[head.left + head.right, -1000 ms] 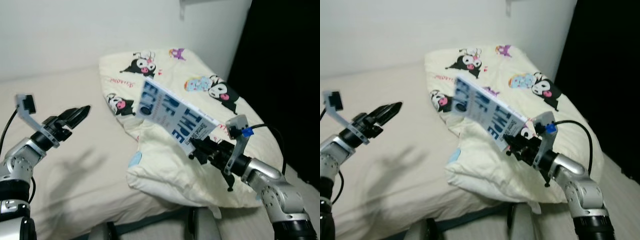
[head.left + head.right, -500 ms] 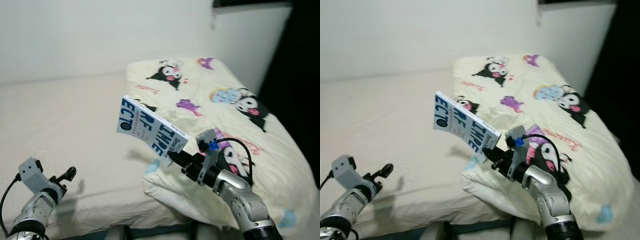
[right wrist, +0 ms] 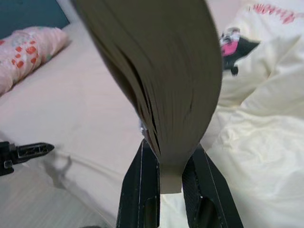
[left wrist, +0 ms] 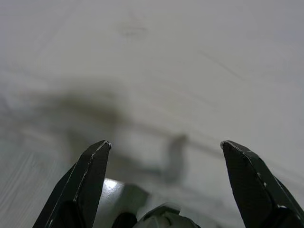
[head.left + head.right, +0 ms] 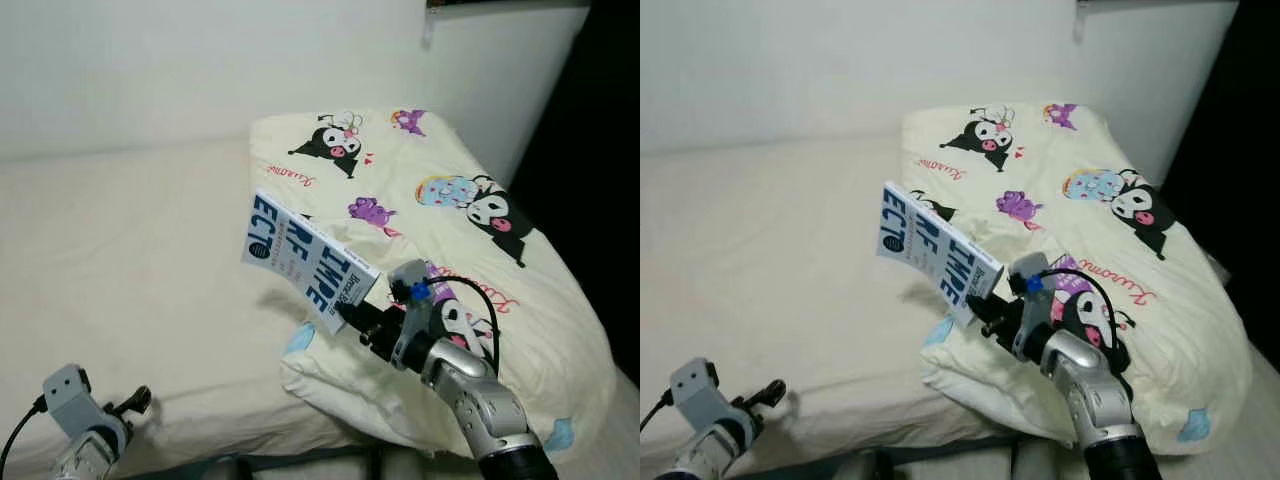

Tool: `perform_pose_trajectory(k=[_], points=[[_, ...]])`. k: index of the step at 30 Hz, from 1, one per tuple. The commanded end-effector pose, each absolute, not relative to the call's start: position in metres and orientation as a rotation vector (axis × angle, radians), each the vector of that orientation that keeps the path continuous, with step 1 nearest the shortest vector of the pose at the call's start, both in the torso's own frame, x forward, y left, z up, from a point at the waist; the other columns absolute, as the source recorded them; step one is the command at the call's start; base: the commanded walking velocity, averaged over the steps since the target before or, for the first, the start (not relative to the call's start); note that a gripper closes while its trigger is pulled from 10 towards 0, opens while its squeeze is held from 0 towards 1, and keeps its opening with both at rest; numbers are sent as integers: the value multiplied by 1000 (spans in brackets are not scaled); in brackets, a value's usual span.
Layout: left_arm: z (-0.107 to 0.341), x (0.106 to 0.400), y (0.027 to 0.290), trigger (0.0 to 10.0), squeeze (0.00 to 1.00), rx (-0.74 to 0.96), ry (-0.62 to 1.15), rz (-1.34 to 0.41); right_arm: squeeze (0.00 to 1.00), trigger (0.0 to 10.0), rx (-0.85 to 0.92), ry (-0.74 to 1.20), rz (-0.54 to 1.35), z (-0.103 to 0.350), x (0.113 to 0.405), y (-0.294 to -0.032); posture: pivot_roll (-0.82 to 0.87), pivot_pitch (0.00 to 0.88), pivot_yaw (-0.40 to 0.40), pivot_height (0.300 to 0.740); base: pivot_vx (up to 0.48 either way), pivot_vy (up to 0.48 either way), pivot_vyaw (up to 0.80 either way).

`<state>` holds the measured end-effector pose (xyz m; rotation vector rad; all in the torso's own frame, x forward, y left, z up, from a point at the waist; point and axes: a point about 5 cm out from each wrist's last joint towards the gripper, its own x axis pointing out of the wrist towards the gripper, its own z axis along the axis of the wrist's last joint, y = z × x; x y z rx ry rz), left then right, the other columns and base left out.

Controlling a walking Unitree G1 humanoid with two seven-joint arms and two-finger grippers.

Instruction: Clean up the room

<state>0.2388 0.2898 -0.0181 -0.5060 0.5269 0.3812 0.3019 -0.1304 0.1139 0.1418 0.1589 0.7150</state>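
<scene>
Left eye view: the right gripper (image 5: 352, 314) has its fingers clamped on the lower corner of a white book (image 5: 305, 259) with blue lettering, held tilted at mid-frame above the cream bed (image 5: 130, 250), beside the cartoon-print duvet (image 5: 450, 210). Against half a second ago, the book sits at almost the same height and the left gripper (image 5: 137, 404) has sunk further into the lower left corner, fingers spread wide with nothing between them.
</scene>
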Motion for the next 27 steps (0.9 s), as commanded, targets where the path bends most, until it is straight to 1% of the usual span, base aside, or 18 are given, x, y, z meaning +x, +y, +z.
perform_pose_trajectory(k=[1,5,7,11,16,19,21,23,27], points=[[-32,223,286,10000,0,-501,593,403,0,0,138,117,730,119,302,-125,-113,66,26,620,0,0,0],[-36,220,283,10000,0,-494,615,405,0,0,138,116,731,119,302,-125,-114,65,26,630,0,0,0],[-43,215,275,10000,0,-465,681,381,0,0,137,116,729,118,302,-126,-113,65,26,645,-480,0,0],[-45,213,273,10000,0,-452,693,372,0,0,138,115,730,117,303,-125,-113,65,28,660,-480,0,0],[-49,208,269,10000,0,-458,698,363,0,0,140,111,730,117,303,-124,-111,68,29,685,0,0,0],[-51,206,268,10000,0,-459,705,365,0,0,141,111,732,117,303,-124,-111,68,29,690,0,0,0],[-55,201,266,10000,0,-450,732,367,0,0,145,113,735,116,302,-122,-112,69,26,705,0,0,0],[-56,199,265,10000,0,-443,741,364,0,0,145,115,734,115,302,-122,-112,69,26,710,0,0,0],[-62,192,261,10000,0,-428,781,365,0,0,148,157,719,102,302,-123,-112,63,22,730,0,0,0]])
